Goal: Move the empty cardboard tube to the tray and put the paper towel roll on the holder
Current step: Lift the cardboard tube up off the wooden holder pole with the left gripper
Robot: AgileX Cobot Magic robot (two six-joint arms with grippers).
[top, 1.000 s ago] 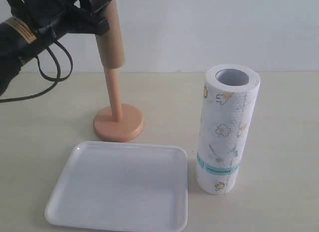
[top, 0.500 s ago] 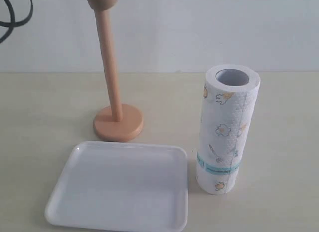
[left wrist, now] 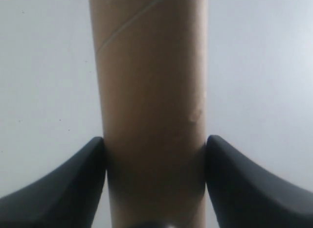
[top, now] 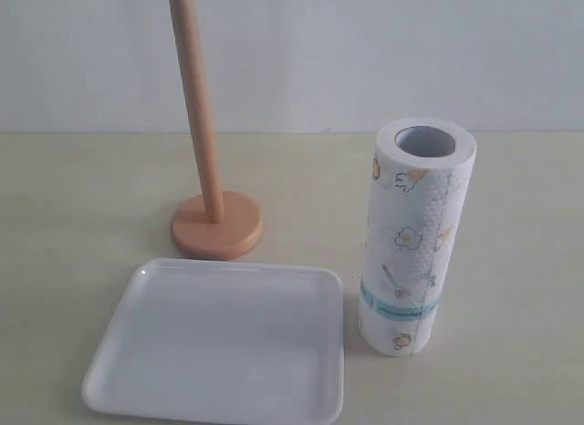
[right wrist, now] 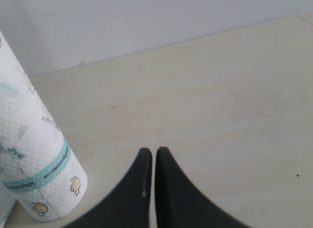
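The brown cardboard tube (left wrist: 154,91) fills the left wrist view, and my left gripper (left wrist: 155,154) is shut on it with a black finger pressed against each side. Tube and left gripper are out of the exterior view. There the wooden holder (top: 203,142) stands bare on its round base, behind the white tray (top: 219,343), which has nothing in it. The paper towel roll (top: 411,233) stands upright to the right of the tray, also seen as the roll (right wrist: 34,159) in the right wrist view. My right gripper (right wrist: 149,154) is shut on nothing, low over the table beside the roll.
A pale wooden table (top: 511,261) carries everything, with a white wall (top: 365,51) behind it. In the right wrist view bare table top (right wrist: 220,101) stretches beyond the shut fingers.
The left arm has lifted the cardboard tube up off the holder post and out of the top of the exterior view. The post now stands bare.
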